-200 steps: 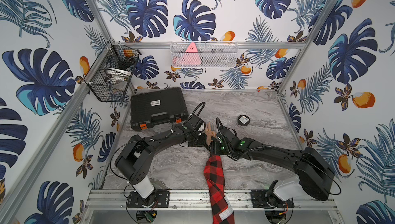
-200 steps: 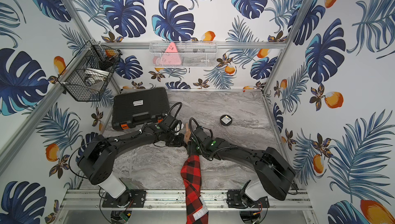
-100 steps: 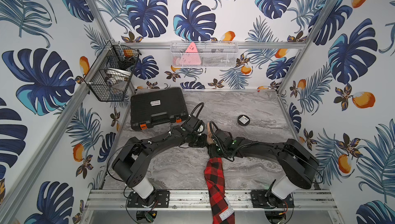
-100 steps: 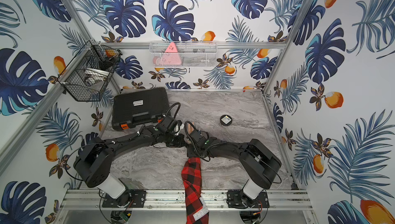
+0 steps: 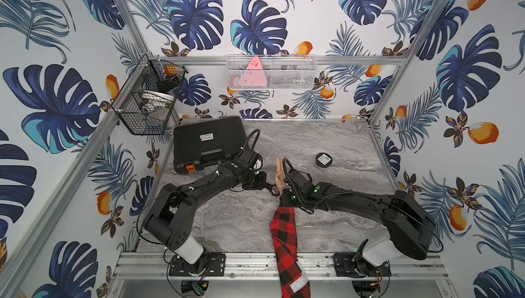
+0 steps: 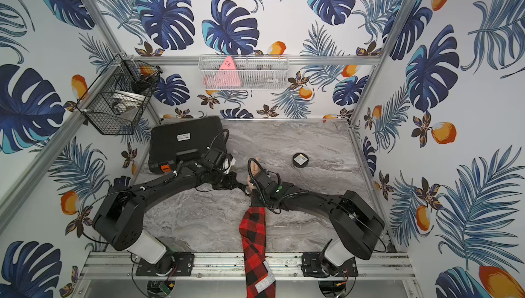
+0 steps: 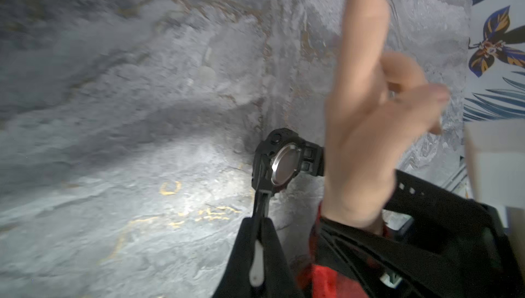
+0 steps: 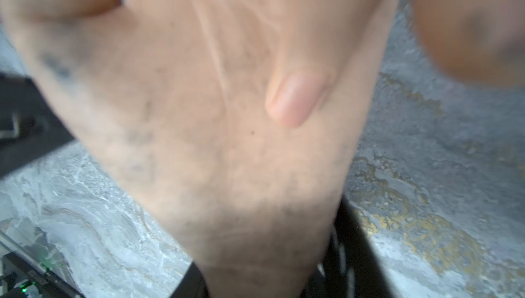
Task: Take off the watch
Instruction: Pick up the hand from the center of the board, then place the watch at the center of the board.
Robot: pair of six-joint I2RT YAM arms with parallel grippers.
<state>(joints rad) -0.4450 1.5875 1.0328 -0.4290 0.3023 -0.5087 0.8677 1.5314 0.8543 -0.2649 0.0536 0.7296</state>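
Observation:
The watch (image 7: 279,163) is a black chunky one with its silver case back showing, beside a person's hand (image 7: 366,128). In both top views it is a small dark spot (image 5: 274,189) between the arms. My left gripper (image 7: 260,219) is shut on one strap end, just below the case. The other strap (image 7: 409,190), with holes, runs behind the wrist toward my right gripper (image 5: 285,194). That gripper sits at the wrist, above the red plaid sleeve (image 5: 284,234). The blurred hand (image 8: 227,140) fills the right wrist view and hides the jaws.
A black hard case (image 5: 208,140) lies at the back left, close behind my left arm. A round black tin (image 5: 323,159) stands to the right of the hand. A black wire basket (image 5: 147,103) and a white mesh basket (image 5: 271,73) hang on the walls.
My right arm folded in toward the hand, then stretched out again, its gripper staying at the wrist. The left gripper has kept its hold on the strap and has moved a little.

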